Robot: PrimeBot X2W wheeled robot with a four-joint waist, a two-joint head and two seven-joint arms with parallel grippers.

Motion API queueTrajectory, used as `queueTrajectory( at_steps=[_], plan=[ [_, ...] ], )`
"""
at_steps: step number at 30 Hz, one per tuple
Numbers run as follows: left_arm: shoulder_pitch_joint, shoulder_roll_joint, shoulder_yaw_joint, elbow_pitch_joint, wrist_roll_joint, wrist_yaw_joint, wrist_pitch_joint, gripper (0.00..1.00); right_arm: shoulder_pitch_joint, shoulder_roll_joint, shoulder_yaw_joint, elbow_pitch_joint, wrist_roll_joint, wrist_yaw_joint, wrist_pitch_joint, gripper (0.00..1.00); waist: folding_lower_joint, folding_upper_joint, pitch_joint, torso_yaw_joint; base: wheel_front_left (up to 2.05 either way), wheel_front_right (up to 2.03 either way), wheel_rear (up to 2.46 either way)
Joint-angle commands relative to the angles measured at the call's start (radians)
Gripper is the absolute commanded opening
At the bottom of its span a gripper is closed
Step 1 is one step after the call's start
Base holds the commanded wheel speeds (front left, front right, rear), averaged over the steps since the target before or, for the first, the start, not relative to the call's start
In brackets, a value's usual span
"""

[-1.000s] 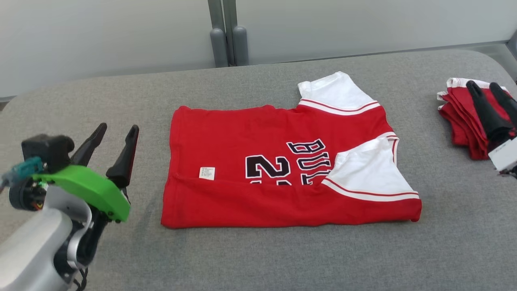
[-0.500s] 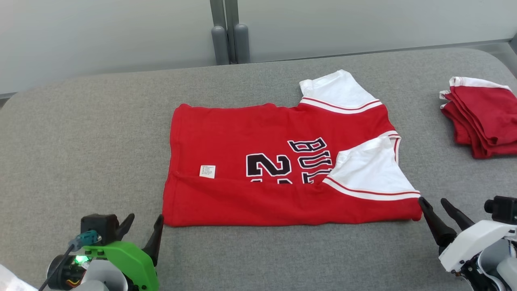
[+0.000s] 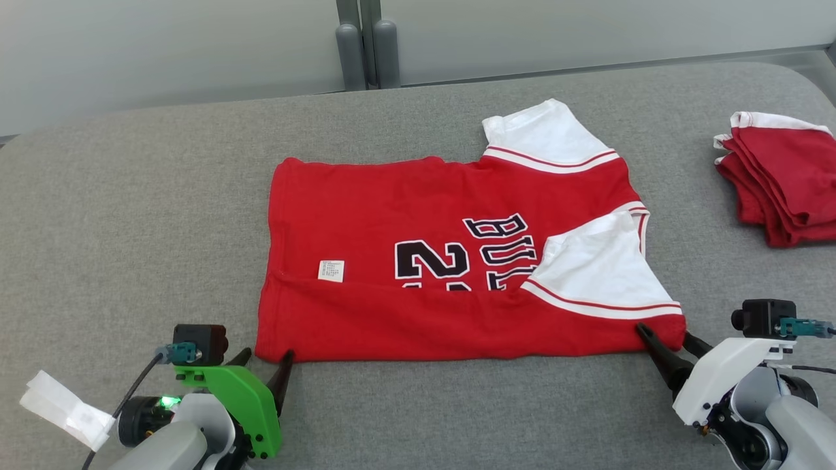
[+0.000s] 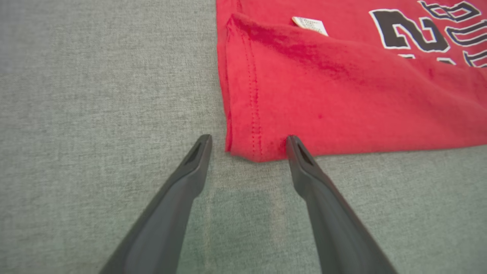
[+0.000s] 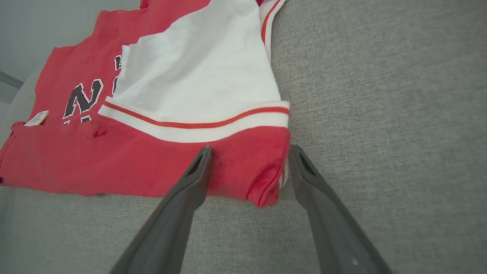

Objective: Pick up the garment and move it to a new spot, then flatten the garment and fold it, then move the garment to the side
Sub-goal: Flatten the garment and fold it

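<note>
While the garment [image 3: 366, 209] lies lengthwise across mid-frame, the left hand [image 3: 264, 360] and right hand [image 3: 665, 338], both spread apart, each straddle a lower corner.

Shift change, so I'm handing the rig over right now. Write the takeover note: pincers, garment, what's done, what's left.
Pincers: the left pincer is open, astride the garment's near-left corner, gripping nothing. The right pincer is open, astride its near-right corner, gripping nothing.
Things: the garment lies flat mid-way along the grey table. A folded red piece sits at the far right.
Done: flattened; near edge folded up over the number; one white sleeve laid over the lettering.
Left: probably close on both corners, finish folding, move it aside.
</note>
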Motion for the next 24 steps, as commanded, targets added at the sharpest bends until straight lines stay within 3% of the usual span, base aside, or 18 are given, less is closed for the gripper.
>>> queueTrajectory(
  at_steps=[1, 2, 3, 4, 5, 6, 14, 24],
  plan=[
    [-0.017, -0.011, 0.001, 0.017, -0.006, -0.010, 0.003, 1.00, 0.000, 0.003, 0.001, -0.001, -0.001, 0.000, 0.006, 0.84, 0.0000, 0.0000, 0.000, -0.001, 0.00, 0.00, 0.00],
    [-0.019, -0.017, -0.001, 0.035, -0.009, -0.017, 0.008, 0.81, 0.002, 0.004, 0.002, -0.003, -0.001, 0.000, 0.008, 0.56, 0.0000, 0.0000, 0.000, -0.002, 0.00, 0.00, 0.00],
    [-0.021, -0.022, 0.000, 0.047, -0.013, -0.025, 0.008, 0.51, 0.003, 0.005, 0.002, -0.004, -0.002, 0.000, 0.011, 0.43, 0.0000, 0.0000, -0.001, -0.003, 0.00, 0.00, 0.00],
    [-0.023, -0.028, 0.001, 0.061, -0.015, -0.032, 0.005, 0.36, 0.004, 0.006, 0.003, -0.005, -0.001, 0.000, 0.013, 0.33, 0.0000, 0.0000, 0.000, -0.004, 0.00, 0.00, 0.00],
    [-0.025, -0.034, 0.003, 0.071, -0.017, -0.038, -0.002, 0.22, 0.003, 0.007, 0.003, -0.006, 0.001, 0.000, 0.014, 0.09, 0.0000, 0.0000, 0.000, -0.004, 0.00, 0.00, 0.00],
    [-0.027, -0.040, 0.004, 0.083, -0.020, -0.046, -0.006, 0.00, 0.004, 0.006, 0.002, -0.007, 0.003, 0.000, 0.014, 0.00, 0.0000, 0.0000, -0.001, -0.003, 0.00, 0.00, 0.00],
    [-0.024, -0.040, -0.002, 0.131, -0.022, -0.090, -0.020, 0.00, 0.017, -0.019, -0.001, -0.024, 0.016, 0.000, 0.025, 0.00, 0.0000, 0.0000, -0.016, 0.003, 0.00, 0.00, 0.00],
    [0.078, 0.034, -0.032, 0.024, -0.014, -0.058, -0.004, 0.00, 0.132, -0.092, 0.019, -0.119, 0.044, -0.001, 0.158, 0.00, 0.0000, 0.0000, -0.083, 0.007, 0.00, 0.00, 0.00]
  ],
)
